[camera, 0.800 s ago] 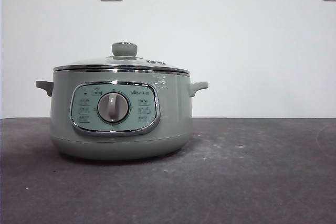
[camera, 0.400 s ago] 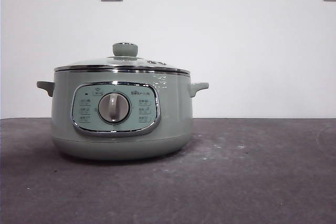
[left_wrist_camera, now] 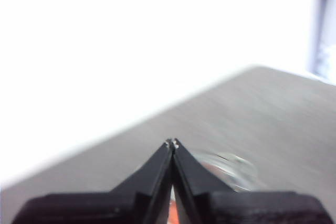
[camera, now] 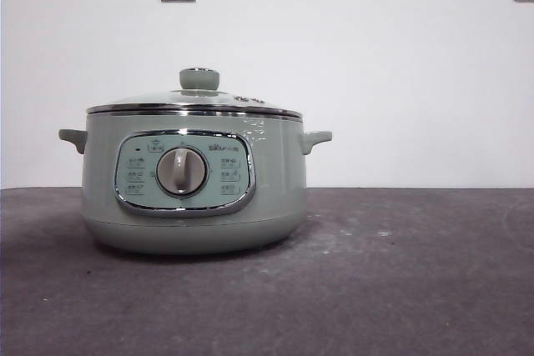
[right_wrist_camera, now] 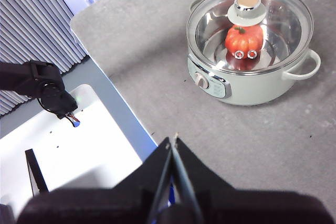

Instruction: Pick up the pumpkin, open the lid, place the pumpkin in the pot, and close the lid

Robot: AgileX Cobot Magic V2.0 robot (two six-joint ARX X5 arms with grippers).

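Nothing changed from half a second ago: pumpkin [right_wrist_camera: 244,37] inside the pot [camera: 192,181] on the tabletop [camera: 400,273], lid [camera: 193,102] closed on it, left pincer [left_wrist_camera: 172,143] and right pincer [right_wrist_camera: 172,140] both closed, empty, far away, so task apparently complete.

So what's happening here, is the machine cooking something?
Nothing is being handled right now. The pumpkin sits inside the pot, seen through the lid, which is on the pot. The right gripper hangs high above the table with jaws shut, away from the pot. The left gripper is also shut and holds nothing. The job looks finished.
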